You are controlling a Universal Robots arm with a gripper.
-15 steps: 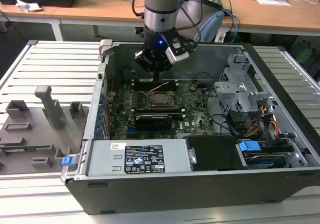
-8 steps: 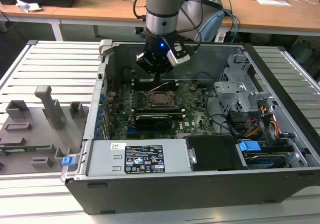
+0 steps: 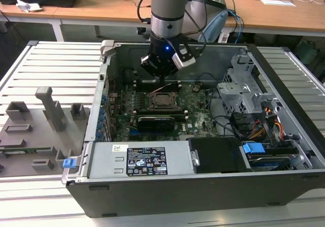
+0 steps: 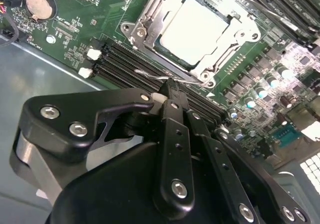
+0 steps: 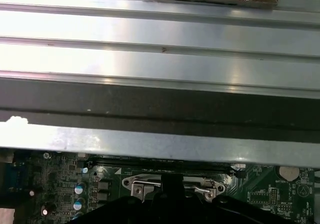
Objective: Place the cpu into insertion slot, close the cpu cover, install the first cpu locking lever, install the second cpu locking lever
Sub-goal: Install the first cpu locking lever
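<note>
The cpu (image 4: 192,26), a flat square with a silver-grey top, lies in its socket on the green motherboard (image 3: 198,110). The metal cpu cover (image 4: 150,21) lies down around its edges. In the exterior view the cpu (image 3: 163,101) sits mid-board, with my gripper (image 3: 161,77) just beyond the socket's far edge. In the second wrist view my gripper (image 4: 170,86) is shut, its tip against a thin wire locking lever (image 4: 150,75) that runs along the socket's side. That lever (image 3: 163,88) looks slightly raised in the exterior view. The socket edge (image 5: 172,186) shows in the first wrist view.
The open computer case holds a long black card (image 3: 161,121), a power supply (image 3: 139,161) at the front and a drive cage (image 3: 244,92) at the exterior view's right. Memory slots (image 4: 120,58) run beside the socket. The case wall (image 5: 160,144) stands close behind. A grey fixture tray (image 3: 35,130) lies outside.
</note>
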